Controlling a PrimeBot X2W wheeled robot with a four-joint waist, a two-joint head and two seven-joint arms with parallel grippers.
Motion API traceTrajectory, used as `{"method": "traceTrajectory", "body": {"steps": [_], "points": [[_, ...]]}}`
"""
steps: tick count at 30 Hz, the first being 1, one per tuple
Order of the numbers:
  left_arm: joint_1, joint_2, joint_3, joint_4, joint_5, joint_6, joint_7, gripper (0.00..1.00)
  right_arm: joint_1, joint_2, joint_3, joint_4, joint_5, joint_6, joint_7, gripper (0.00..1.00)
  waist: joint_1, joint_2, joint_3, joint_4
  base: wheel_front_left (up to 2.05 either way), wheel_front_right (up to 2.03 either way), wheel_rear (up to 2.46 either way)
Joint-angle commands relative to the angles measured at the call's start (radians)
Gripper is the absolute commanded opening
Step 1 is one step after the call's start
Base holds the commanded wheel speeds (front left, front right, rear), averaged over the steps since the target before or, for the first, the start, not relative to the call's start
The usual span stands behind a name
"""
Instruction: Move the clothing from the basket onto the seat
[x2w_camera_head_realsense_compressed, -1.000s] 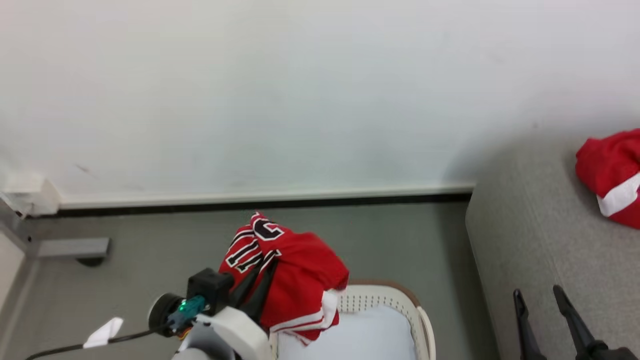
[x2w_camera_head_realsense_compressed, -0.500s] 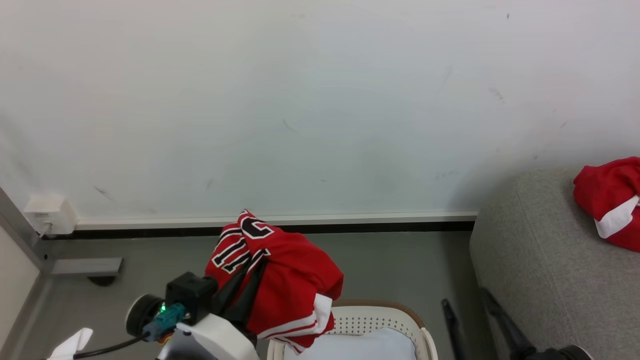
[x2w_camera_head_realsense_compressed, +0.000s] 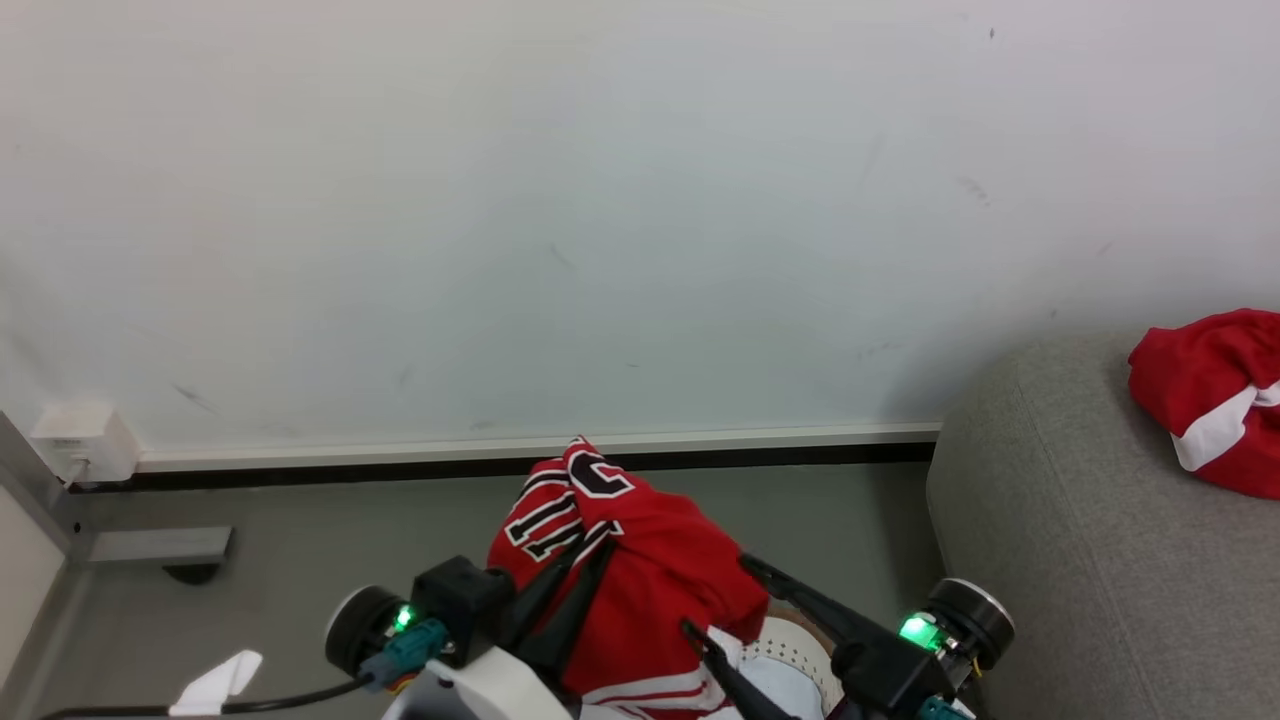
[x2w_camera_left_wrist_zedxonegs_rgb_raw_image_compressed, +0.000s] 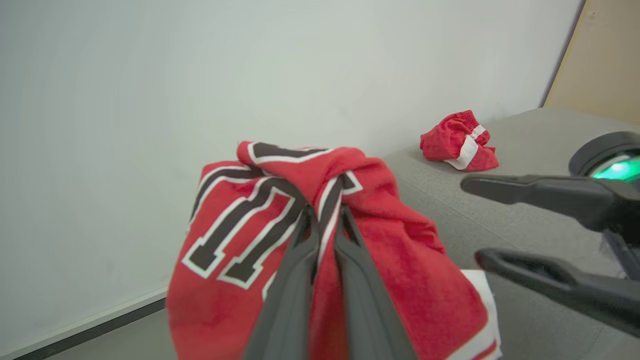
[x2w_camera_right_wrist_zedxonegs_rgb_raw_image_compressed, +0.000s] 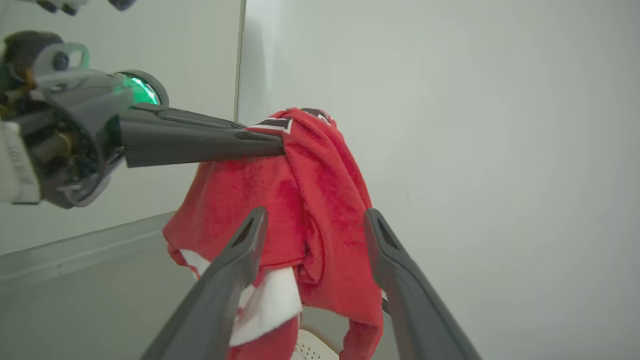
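Pale wall (x2w_camera_head_realsense_compressed: 600, 200) is filling the background in the head view, meeting a grey floor (x2w_camera_head_realsense_compressed: 300, 520) along a white baseboard (x2w_camera_head_realsense_compressed: 500, 442). At the right the seat (x2w_camera_head_realsense_compressed: 1050, 580) is standing against that wall. A red garment with a white stripe (x2w_camera_head_realsense_compressed: 1205, 410) is lying bunched on top of it, well apart from both arms.

The left gripper (x2w_camera_left_wrist_zedxonegs_rgb_raw_image_compressed: 326, 212) is pinching the jersey (x2w_camera_head_realsense_compressed: 670, 570), its fingers pressed nearly together with a fold of red cloth caught between them. The jersey is hanging in the air from that grip, numerals showing on its upper folds, above the basket (x2w_camera_head_realsense_compressed: 795, 648), whose perforated wall is peeking out beneath the cloth. The right gripper (x2w_camera_right_wrist_zedxonegs_rgb_raw_image_compressed: 315, 215) is holding its fingers spread wide, one on each side of the jersey's hanging lower part. Whether either is touching the cloth cannot be told.

The left wrist view is showing the striped garment on the seat and a beige panel (x2w_camera_left_wrist_zedxonegs_rgb_raw_image_compressed: 605, 55) beyond it, with the right gripper's spread fingers at the right edge. The right wrist view is showing the jersey's white-banded hem drooping and the left gripper's closed fingers biting the cloth near its top.
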Motion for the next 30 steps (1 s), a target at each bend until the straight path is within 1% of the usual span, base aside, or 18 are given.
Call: {"method": "traceTrajectory", "body": {"steps": [1,4,6,12,14,16,19,23,24,26,27,30], "points": [[-0.014,-0.007,-0.007,0.0,0.01,-0.004,0.0,0.0,-0.02,-0.009,0.02,0.014,0.018,-0.002,0.007,1.0,0.0,-0.0001,-0.001,0.003,0.0,0.0,0.0],[-0.026,-0.022,-0.028,0.005,0.019,-0.011,0.003,0.0,-0.053,-0.011,0.065,0.063,0.038,-0.002,0.017,1.0,0.0,-0.0001,-0.004,0.009,0.0,0.0,0.0],[-0.032,-0.037,-0.043,0.006,0.019,-0.019,0.006,0.0,-0.062,-0.002,0.081,0.099,0.054,-0.002,0.015,1.0,0.0,-0.0001,-0.004,0.013,0.0,0.0,0.0],[-0.037,-0.059,-0.081,-0.008,0.01,-0.04,0.024,0.0,-0.082,0.036,0.086,0.21,0.051,-0.002,-0.022,1.0,0.0,-0.0001,-0.004,0.021,0.0,0.0,0.0],[-0.035,-0.063,-0.089,-0.014,0.002,-0.045,0.029,0.0,-0.084,0.057,0.073,0.236,0.063,-0.002,-0.045,0.0,0.0,-0.0001,-0.004,0.023,0.0,0.0,0.0],[-0.034,-0.06,-0.092,-0.016,0.001,-0.045,0.034,0.0,-0.086,0.068,0.078,0.256,0.08,-0.002,-0.057,0.0,0.0,-0.0001,-0.003,0.024,0.0,0.0,0.0],[-0.032,-0.055,-0.092,-0.016,0.0,-0.039,0.037,0.0,-0.092,0.079,0.06,0.274,0.084,-0.002,-0.082,0.0,0.0,-0.0001,0.002,0.022,0.0,0.0,0.0],[-0.03,-0.05,-0.088,-0.011,0.0,-0.032,0.03,0.0,-0.09,0.081,0.041,0.281,0.093,-0.002,-0.096,0.0,0.0,-0.0001,0.009,0.011,0.0,0.0,0.0],[-0.03,-0.049,-0.087,-0.009,0.001,-0.031,0.029,0.11,-0.089,0.079,0.033,0.281,0.098,-0.002,-0.098,0.0,0.0,-0.0001,0.011,0.007,0.0,0.0,0.0],[-0.033,-0.047,-0.086,-0.003,0.011,-0.024,0.021,0.74,-0.083,0.072,0.012,0.277,0.104,-0.002,-0.103,0.0,0.0,-0.0001,0.013,-0.001,0.0,0.0,0.0],[-0.033,-0.048,-0.086,0.0,0.015,-0.02,0.019,1.0,-0.078,0.067,0.003,0.275,0.105,-0.002,-0.105,0.0,0.0,-0.0001,0.015,-0.006,0.0,0.0,0.0],[-0.027,-0.046,-0.086,0.007,0.021,-0.012,0.01,1.0,-0.068,0.053,-0.034,0.266,0.101,-0.002,-0.107,0.0,0.0,-0.0001,0.022,-0.031,0.0,0.0,0.0]]}}
